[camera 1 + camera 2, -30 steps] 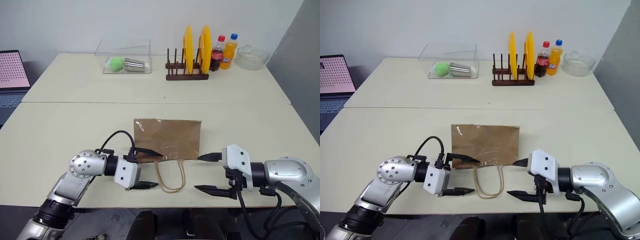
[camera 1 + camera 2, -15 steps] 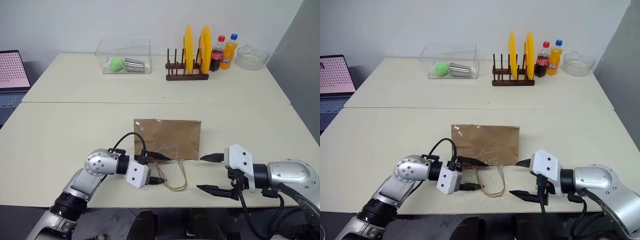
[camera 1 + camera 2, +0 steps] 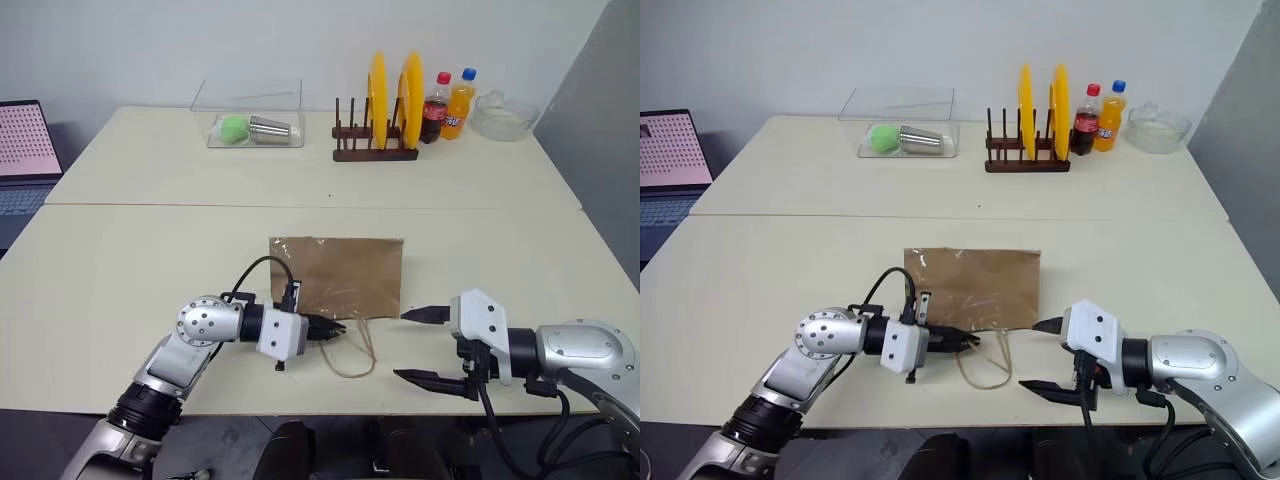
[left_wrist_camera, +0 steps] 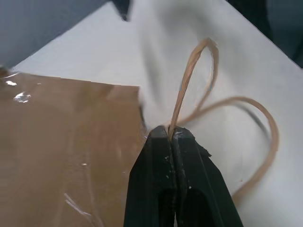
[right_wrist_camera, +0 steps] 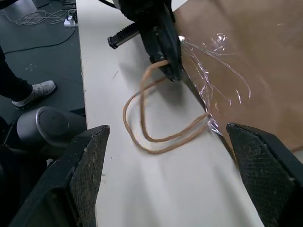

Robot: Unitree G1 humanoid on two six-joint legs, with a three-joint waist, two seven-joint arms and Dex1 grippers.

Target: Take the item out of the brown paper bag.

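Brown paper bag (image 3: 337, 277): is lying flat; mouth and handles (image 3: 352, 352) are facing the near table edge. One handle is being pinched by the left gripper (image 3: 337, 328), jaws closed. Right gripper (image 3: 418, 346), jaws wide and empty, is being held beside the mouth's other corner. The item is hidden, presumably inside.

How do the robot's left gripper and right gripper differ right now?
The left gripper is shut on a handle of the brown paper bag; the right gripper is open and holds nothing. The left gripper sits at the bag's near left edge; the right gripper hangs beside its near right corner. Both have black fingers and point inward toward the bag.
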